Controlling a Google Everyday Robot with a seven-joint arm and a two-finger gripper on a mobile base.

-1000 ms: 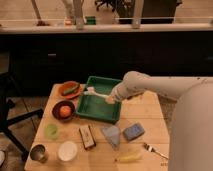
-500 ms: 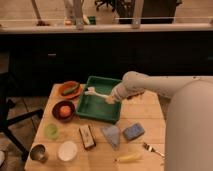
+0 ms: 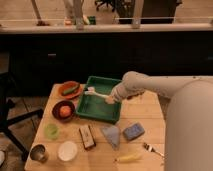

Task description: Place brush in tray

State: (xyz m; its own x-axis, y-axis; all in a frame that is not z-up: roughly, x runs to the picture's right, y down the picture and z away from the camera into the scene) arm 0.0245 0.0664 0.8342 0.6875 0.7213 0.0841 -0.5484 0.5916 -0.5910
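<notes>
The green tray [image 3: 95,111] sits at the middle back of the wooden table. The brush [image 3: 96,93] is held over the tray's upper part, its white bristle head to the left near the tray's left rim, its pale handle running right into my gripper [image 3: 110,99]. The gripper is at the tray's right side, at the end of my white arm, which reaches in from the right. It is shut on the brush handle. The handle's dark end is hidden in the gripper.
An orange plate [image 3: 69,89] and a dark bowl [image 3: 63,110] holding an orange fruit stand left of the tray. In front are a dark block [image 3: 87,136], a blue sponge [image 3: 133,131], a green cup [image 3: 50,131], a metal cup [image 3: 38,152], a white bowl [image 3: 67,150], a banana [image 3: 127,158] and a fork [image 3: 152,149].
The arm and brush have barely shifted; the brush head stays over the tray's left part.
</notes>
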